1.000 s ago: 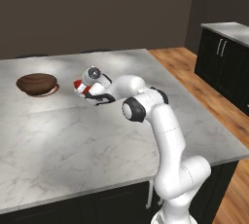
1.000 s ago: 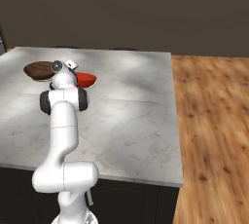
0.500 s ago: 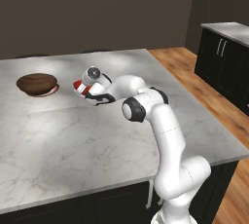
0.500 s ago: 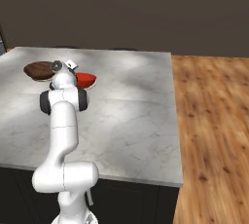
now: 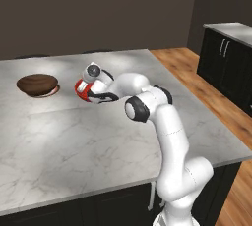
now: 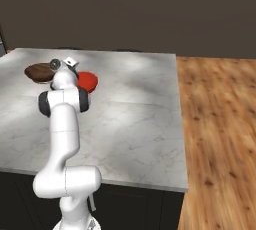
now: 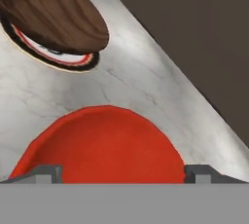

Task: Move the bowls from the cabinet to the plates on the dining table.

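The end effector (image 7: 124, 172) stood released, fingers spread either side of the red bowl (image 7: 99, 142) on the bench (image 5: 98, 136); the wooden bowl (image 5: 37, 84) sat on its plate (image 7: 53, 57) nearby.

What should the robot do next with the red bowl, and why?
Probably lift the gripper straight up and away. Its jaws stand wide open on either side of the red bowl, which sits on the dining table beside the wooden bowl that rests on its plate. Whether a plate lies under the red bowl cannot be told.
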Controlling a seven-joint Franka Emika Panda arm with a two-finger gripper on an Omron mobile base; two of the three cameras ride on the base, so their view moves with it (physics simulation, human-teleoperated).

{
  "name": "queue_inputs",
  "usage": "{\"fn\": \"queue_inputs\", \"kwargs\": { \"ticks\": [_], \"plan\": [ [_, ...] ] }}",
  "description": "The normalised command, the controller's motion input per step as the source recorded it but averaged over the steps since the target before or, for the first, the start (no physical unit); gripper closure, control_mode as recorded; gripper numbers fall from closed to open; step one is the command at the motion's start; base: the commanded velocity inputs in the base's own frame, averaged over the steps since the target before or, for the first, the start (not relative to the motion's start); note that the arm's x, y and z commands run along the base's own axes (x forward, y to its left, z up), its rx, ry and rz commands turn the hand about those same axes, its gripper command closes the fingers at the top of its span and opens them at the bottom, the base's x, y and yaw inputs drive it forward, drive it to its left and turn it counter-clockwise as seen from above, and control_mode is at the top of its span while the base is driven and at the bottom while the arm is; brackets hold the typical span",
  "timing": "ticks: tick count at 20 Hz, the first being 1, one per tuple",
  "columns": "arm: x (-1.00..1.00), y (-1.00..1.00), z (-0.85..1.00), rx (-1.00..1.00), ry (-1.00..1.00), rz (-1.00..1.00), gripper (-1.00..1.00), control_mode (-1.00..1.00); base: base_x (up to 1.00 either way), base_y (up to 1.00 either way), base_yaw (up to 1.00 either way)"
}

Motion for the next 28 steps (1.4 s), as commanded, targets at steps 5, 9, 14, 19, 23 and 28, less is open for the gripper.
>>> {"fn": "queue_inputs", "kwargs": {
  "ticks": [5, 9, 14, 19, 23, 28],
  "plan": [
    [-0.36, 0.0, 0.55, 0.0, -0.04, 0.0, -1.0, -1.0, 0.0, 0.0, 0.0],
    [-0.5, -0.04, 0.54, 0.0, 0.0, 0.0, -1.0, -1.0, 0.0, 0.0, 0.0],
    [-0.79, -0.17, 0.53, 0.04, 0.0, 0.0, -1.0, -1.0, 0.0, 0.0, 0.0],
    [-1.0, -0.61, 0.38, 0.15, 0.0, -0.14, -1.0, -1.0, 0.0, 0.0, 0.0],
    [-1.0, -0.87, 0.13, 0.23, 0.07, -0.31, -1.0, -1.0, 0.0, 0.0, 0.0],
    [-0.93, -0.92, 0.26, 0.23, 0.09, -0.34, -1.0, -1.0, 0.0, 0.0, 0.0]
  ]
}}
